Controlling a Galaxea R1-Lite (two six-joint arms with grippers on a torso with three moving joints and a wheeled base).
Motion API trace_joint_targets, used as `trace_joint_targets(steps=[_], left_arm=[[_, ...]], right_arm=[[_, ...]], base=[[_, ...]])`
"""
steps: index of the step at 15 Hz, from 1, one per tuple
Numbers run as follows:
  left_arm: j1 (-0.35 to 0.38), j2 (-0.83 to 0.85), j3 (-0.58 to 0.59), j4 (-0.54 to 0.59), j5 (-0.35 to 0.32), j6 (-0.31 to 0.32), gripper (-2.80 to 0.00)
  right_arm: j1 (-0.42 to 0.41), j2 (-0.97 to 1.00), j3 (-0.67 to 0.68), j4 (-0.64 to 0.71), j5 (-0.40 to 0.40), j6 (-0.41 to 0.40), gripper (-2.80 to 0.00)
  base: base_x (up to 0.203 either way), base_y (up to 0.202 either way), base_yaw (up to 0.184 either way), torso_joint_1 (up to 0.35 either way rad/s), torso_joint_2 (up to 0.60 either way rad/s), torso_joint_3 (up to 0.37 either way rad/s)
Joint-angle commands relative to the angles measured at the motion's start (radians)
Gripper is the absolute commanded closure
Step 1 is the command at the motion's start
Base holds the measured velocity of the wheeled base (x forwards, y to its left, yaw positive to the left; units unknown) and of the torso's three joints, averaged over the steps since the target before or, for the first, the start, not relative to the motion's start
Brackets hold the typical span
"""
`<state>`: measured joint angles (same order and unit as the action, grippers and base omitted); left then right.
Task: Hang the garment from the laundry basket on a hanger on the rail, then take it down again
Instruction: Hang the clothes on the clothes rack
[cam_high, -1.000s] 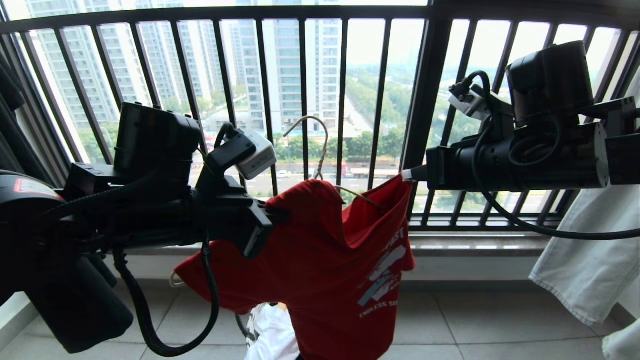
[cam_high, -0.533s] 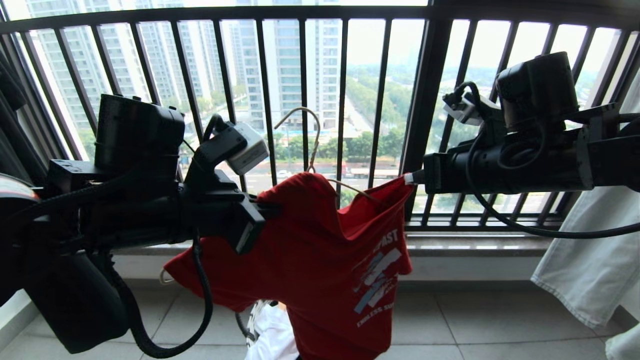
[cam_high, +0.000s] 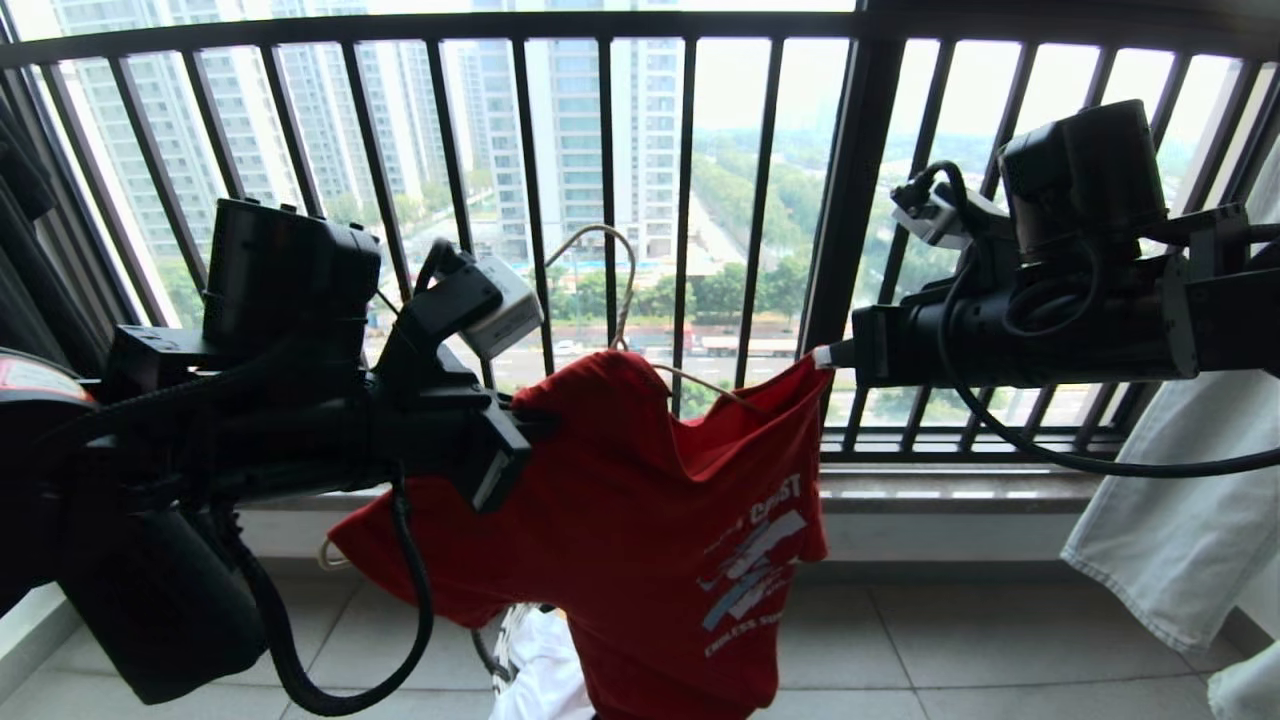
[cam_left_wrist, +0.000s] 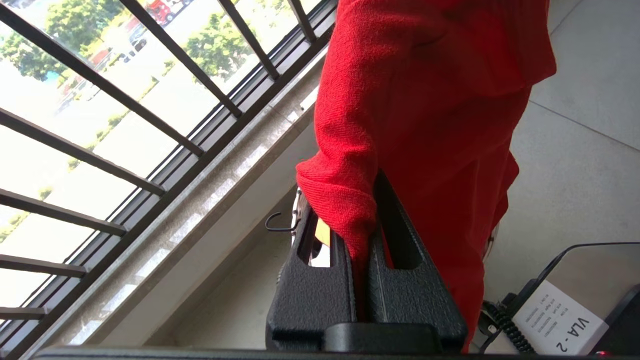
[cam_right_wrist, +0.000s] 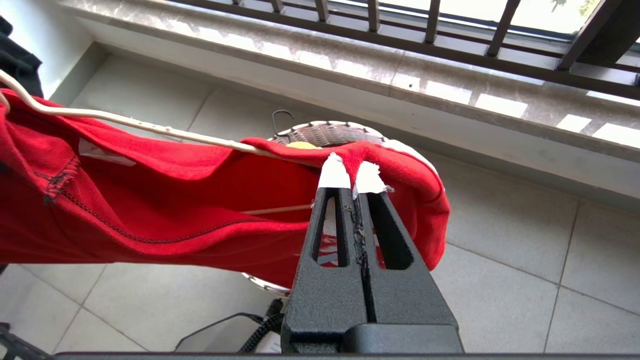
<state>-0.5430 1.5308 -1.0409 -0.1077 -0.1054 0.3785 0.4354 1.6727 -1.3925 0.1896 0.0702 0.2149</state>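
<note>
My left pincer (cam_left_wrist: 364, 235) is clamped on one shoulder of the red T-shirt (cam_high: 640, 520), my right pincer (cam_right_wrist: 351, 177) on the other. The shirt hangs between them over the wire hanger (cam_high: 600, 290), above the laundry basket (cam_right_wrist: 327, 134) on the floor.

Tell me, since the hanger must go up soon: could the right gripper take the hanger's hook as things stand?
Probably not: the right gripper is shut on the red T-shirt, so it would first have to let go. The hanger hook itself stands bare above the collar.
</note>
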Motion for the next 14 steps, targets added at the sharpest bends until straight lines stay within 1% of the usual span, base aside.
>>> trace_joint_targets(steps=[1, 5, 7, 10, 14], left_arm=[[0.0, 0.017, -0.002, -0.001, 0.013, 0.004, 0.0], [-0.006, -0.058, 0.018, 0.005, 0.012, 0.003, 0.0], [-0.013, -0.066, 0.026, 0.003, 0.01, 0.003, 0.0], [-0.046, -0.078, 0.038, 0.007, 0.011, 0.002, 0.0], [-0.046, -0.06, 0.038, 0.0, 0.021, 0.007, 0.0]], right_arm=[[0.009, -0.009, 0.001, 0.003, 0.0, 0.002, 0.0], [-0.015, 0.015, 0.002, -0.002, -0.013, -0.02, 0.0], [-0.015, 0.015, 0.014, -0.006, -0.016, -0.045, 0.0], [-0.015, 0.015, 0.035, -0.023, -0.017, -0.063, 0.0], [-0.012, -0.011, 0.047, -0.035, -0.017, -0.068, 0.0]], base=[[0.0, 0.0, 0.0, 0.0, 0.0, 0.0], [0.0, 0.0, 0.0, 0.0, 0.0, 0.0], [0.0, 0.0, 0.0, 0.0, 0.0, 0.0], [0.0, 0.0, 0.0, 0.0, 0.0, 0.0], [0.0, 0.0, 0.0, 0.0, 0.0, 0.0]])
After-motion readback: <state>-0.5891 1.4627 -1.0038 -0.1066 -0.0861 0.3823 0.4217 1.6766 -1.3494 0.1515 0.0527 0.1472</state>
